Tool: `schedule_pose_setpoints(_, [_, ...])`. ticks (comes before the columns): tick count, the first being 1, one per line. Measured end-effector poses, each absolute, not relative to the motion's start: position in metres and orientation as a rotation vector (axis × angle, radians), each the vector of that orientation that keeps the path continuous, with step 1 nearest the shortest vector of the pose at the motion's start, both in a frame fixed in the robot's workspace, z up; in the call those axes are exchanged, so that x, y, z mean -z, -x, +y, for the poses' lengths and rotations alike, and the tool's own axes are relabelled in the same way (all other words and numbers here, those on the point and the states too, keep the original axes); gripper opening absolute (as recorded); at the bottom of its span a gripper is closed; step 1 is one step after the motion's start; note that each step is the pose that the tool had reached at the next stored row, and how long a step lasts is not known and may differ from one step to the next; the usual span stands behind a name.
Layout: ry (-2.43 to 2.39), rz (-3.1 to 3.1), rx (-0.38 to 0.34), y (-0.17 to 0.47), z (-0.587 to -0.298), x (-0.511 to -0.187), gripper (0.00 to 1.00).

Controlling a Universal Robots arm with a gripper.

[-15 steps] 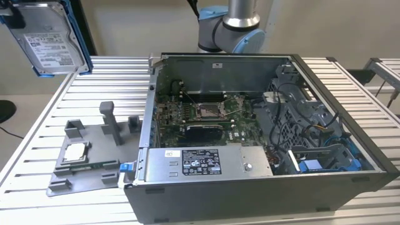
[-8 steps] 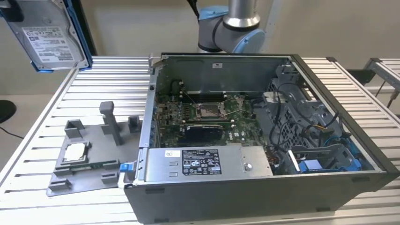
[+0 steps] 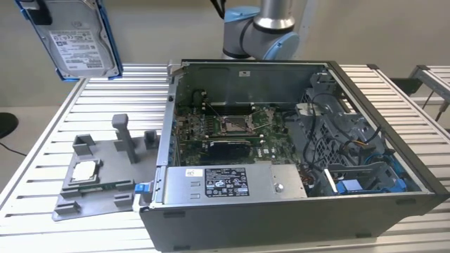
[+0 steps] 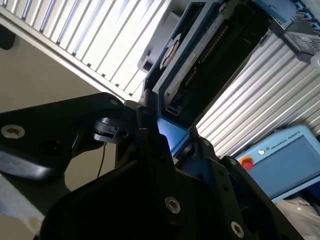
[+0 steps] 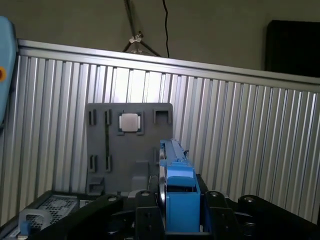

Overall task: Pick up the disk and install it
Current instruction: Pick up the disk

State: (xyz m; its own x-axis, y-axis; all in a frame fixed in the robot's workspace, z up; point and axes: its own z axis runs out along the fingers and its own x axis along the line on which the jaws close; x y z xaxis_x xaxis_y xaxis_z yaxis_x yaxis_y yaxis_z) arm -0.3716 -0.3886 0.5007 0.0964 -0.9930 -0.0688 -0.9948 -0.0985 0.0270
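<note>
Blue-framed, the disk (image 3: 77, 39) hangs at the exterior view's upper left, above the desk (image 3: 105, 105); in the first wrist view the end effector (image 5: 180, 205) grips its edge, a hold that might slip.

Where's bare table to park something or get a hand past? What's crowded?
Bare slats between the grey fixture and the table's far edge, at the exterior view's left of the case; another strip at that view's right of the case. Crowded: the case interior, with cables and the blue drive cage; the fixture carries a chip.
</note>
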Motion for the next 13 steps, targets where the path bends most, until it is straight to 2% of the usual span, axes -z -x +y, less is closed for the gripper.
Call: schedule_pose_setpoints(13, [2.307, 2.092, -0.11, 0.312, -0.389, -0.501, 0.0])
